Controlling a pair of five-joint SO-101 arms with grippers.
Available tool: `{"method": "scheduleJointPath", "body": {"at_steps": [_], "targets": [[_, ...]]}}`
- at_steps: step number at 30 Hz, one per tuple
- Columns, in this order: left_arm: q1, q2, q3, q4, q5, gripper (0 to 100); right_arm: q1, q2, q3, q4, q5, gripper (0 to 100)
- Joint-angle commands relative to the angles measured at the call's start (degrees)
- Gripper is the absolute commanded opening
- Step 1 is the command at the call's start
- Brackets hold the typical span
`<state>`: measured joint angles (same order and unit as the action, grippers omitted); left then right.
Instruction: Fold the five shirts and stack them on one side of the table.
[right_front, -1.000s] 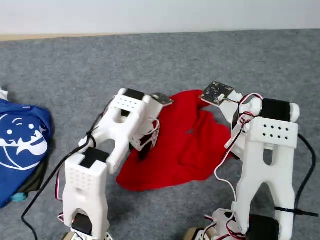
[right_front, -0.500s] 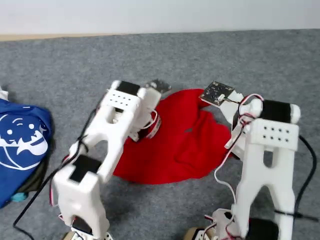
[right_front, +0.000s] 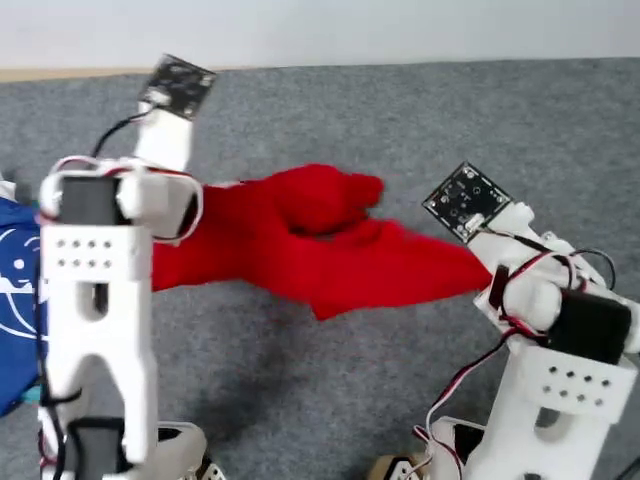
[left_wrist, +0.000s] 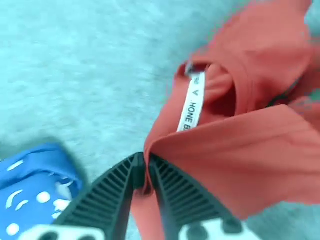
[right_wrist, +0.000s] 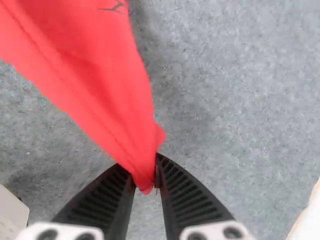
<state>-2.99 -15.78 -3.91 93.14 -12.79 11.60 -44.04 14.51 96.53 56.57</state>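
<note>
Status: a red fabric T-shirt (right_front: 320, 250) is held at both ends. It is drawn out into a long, bunched band across the middle of the grey felt-covered table (right_front: 400, 120), from near the left edge toward the right side.

The left gripper (left_wrist: 143, 165): its black ribbed fingers are pinched narrow on a fold of the red fabric just beside the collar, with cloth clamped between the tips. A white neck label (left_wrist: 191, 102) is exposed inside the open collar, near the grip point.

The right gripper (right_wrist: 145, 177): its fingers are closed down on a tapered end of the same shirt, with a small tip of cloth poking out between them. From there the fabric is stretched away taut, and grey table surface is seen beneath it.

In the high view the left arm (right_front: 95, 260) is stood upright at the near-left of the table, and the shirt's left end is hidden behind it. The right arm (right_front: 560, 330) is set at the near-right corner, and the shirt's narrow end is met at its wrist. The thickest bunch of fabric is located mid-table, slightly toward the far edge. Whether the middle of the band is touching the table cannot be told.

A blue T-shirt with white print (right_front: 15, 300) is laid at the left edge of the table, partly covered by the left arm. Its corner is also seen in the left wrist view, near the left gripper but not touched.
</note>
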Motion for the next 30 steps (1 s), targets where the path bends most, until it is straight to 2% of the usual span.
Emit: {"method": "scheduleJointPath", "body": {"at_steps": [1,10,13,16,20,27,30], "targets": [[-2.99,-4.75,-1.10,0.26,0.00,0,0.92,-1.54,-0.18,-0.57,0.35,1.1],[-10.29,-4.48,7.60,0.53,-4.57,0,6.02,-1.63,1.93,-1.19,0.53,1.1],[-12.40,-4.13,8.75,3.60,-6.42,1,8.13,-1.63,1.93,-1.19,0.62,1.1],[-12.48,-4.22,8.84,7.30,-10.81,2,8.48,-1.63,1.93,-0.84,0.70,1.1],[-12.31,-4.66,7.78,7.30,-10.90,0,8.22,-1.98,1.67,-1.19,0.44,1.1],[-10.99,-7.91,-1.63,7.21,-10.81,0,8.13,-4.18,0.62,-1.01,0.35,1.1],[-9.14,-8.62,-1.36,7.21,-10.81,0,5.23,-4.62,1.93,-0.48,0.35,1.2]]}}
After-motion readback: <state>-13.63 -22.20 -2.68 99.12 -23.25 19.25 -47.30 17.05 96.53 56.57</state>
